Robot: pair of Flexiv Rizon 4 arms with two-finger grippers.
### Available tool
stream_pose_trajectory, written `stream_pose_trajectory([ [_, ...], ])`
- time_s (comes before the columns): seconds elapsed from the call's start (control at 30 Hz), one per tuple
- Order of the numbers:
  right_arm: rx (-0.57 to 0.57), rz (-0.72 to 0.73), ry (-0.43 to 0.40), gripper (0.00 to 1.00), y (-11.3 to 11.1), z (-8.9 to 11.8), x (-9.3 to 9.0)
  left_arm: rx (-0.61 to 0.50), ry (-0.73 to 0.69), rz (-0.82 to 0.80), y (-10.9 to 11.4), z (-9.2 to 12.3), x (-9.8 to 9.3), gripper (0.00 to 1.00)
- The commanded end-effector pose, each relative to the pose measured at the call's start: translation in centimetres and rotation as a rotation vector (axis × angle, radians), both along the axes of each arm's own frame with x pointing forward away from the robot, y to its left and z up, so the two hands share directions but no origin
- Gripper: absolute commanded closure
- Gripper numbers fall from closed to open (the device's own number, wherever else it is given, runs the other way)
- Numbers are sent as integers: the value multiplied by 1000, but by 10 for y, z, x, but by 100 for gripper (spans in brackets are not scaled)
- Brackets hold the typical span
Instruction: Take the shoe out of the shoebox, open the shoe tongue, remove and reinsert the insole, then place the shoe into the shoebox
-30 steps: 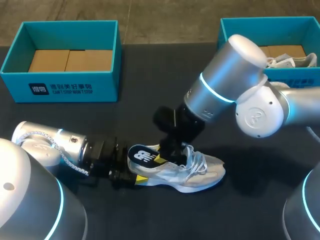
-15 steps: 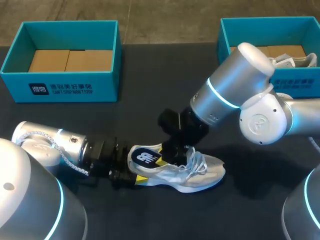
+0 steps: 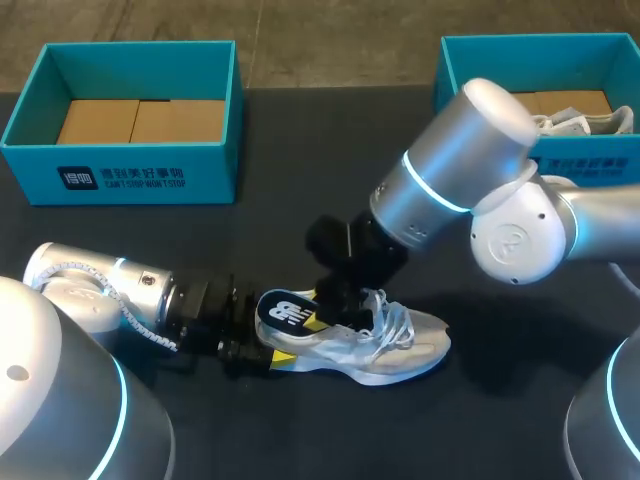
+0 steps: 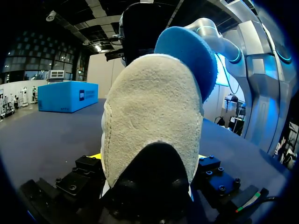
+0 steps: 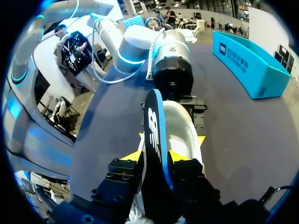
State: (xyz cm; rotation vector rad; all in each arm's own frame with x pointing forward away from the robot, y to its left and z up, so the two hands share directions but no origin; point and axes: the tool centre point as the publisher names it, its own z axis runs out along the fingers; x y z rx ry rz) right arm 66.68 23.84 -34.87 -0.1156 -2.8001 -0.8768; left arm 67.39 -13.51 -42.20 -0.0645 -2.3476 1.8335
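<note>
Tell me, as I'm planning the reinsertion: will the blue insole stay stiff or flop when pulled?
Probably flexible: the insole looks thin, edge-on between the right gripper's fingers. Likely light too, standing up without a pinch. The shoe should stay put, the left gripper clamping its heel.

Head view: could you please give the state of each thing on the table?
shoe: on table, heel held
insole: partly out of shoe
left gripper: shut on shoe
right gripper: part open around insole
left box: open, no shoe
right box: open, second shoe inside

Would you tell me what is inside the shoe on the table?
A blue insole, between the right gripper's fingers, sticks up from the shoe; its lower end is hidden.
</note>
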Motion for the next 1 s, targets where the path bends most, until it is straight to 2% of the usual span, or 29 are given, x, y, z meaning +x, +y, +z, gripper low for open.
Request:
stream_pose_trajectory([
  [0.03, 3, 15, 13, 67, 9, -7, 4, 4, 0, 0, 0, -2, 2, 100],
  [0.1, 4, 15, 14, 71, 9, -8, 4, 4, 0, 0, 0, -2, 2, 100],
  [0.2, 5, 15, 14, 90, 9, -6, 2, 4, 0, 0, 0, -2, 2, 100],
  [0.27, 5, 15, 14, 90, 9, -6, 2, 4, 0, 0, 0, -2, 2, 100],
  [0.3, 3, 12, 10, 100, 8, -4, -1, 4, 0, 0, 0, -2, 2, 100],
  [0.5, 18, 12, -1, 100, 7, 1, -2, 4, 0, 0, 0, -2, 2, 100],
  [0.73, 76, 41, -40, 100, 6, 21, 0, 4, 0, 0, 0, -2, 2, 100],
  [1.0, 154, 101, -67, 100, 17, 39, 9, 4, 0, 0, 0, -2, 2, 100],
])
